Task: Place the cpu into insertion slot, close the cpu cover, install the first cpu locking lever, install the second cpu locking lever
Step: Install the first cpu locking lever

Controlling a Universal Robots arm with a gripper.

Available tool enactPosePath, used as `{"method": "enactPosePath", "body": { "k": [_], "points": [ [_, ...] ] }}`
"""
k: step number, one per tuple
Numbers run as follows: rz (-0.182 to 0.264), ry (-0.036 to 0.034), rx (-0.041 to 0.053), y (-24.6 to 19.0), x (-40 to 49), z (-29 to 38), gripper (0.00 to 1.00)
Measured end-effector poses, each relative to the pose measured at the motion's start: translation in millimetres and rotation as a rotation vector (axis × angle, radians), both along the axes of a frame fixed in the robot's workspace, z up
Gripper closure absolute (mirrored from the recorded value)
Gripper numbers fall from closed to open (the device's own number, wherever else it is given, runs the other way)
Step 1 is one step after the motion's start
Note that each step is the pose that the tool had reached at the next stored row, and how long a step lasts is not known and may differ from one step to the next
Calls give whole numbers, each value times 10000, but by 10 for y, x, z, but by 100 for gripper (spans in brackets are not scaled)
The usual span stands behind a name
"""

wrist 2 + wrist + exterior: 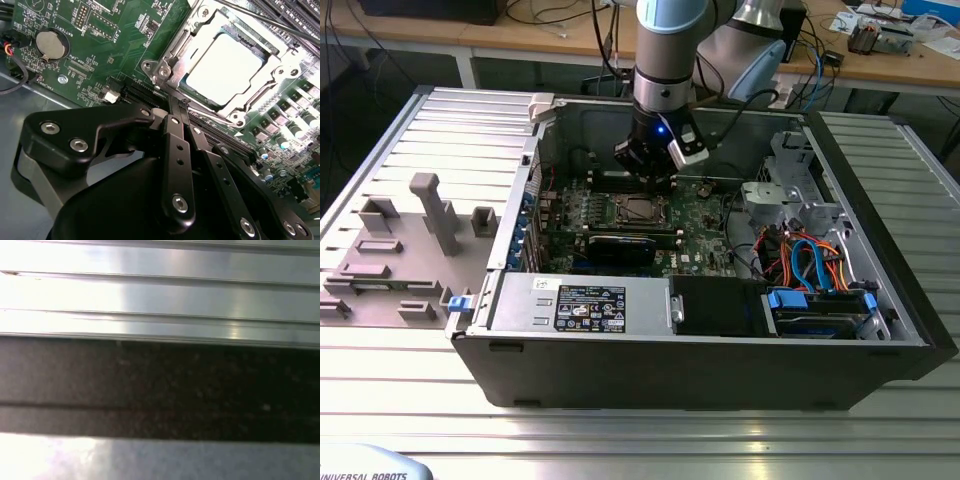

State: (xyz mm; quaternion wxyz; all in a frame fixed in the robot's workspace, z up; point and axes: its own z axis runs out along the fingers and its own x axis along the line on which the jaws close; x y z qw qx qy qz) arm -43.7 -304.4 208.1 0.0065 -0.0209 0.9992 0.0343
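Exterior view: an open computer case [880, 250] lies on its side on a ribbed metal table [620, 430]. Inside it, the green motherboard [705, 225] occupies the far middle, a silver-grey power supply [585, 303] with a label runs along the near wall, and a drive bay with blue and orange cables [810, 265] fills the exterior view's right end. A long black expansion card [620, 248] sits just near of the insertion slot [642, 208]. A grey fixture tray with upright holders stands at the exterior view's left of the case.

The arm reaches down into the case, with the gripper [655, 178] just above the far edge of the insertion slot.

In the second wrist view, the cpu [223, 67] lies flat inside the insertion slot [190, 42], its pale metal top exposed. The cpu cover [272, 60] lies down around the cpu, framing it through the square window. The gripper [175, 107] has its black fingers [176, 150] pressed together, their tips at the corner of the cover frame, beside a thin metal lever rod [210, 117]. A round coin battery [51, 44] sits on the motherboard well apart from the slot.
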Motion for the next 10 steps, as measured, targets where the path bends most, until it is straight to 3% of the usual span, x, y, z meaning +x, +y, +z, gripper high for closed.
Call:
{"method": "enactPosePath", "body": {
  "k": [10],
  "points": [
    [1,2,-80,0,0,-30,89]
  ]
}}
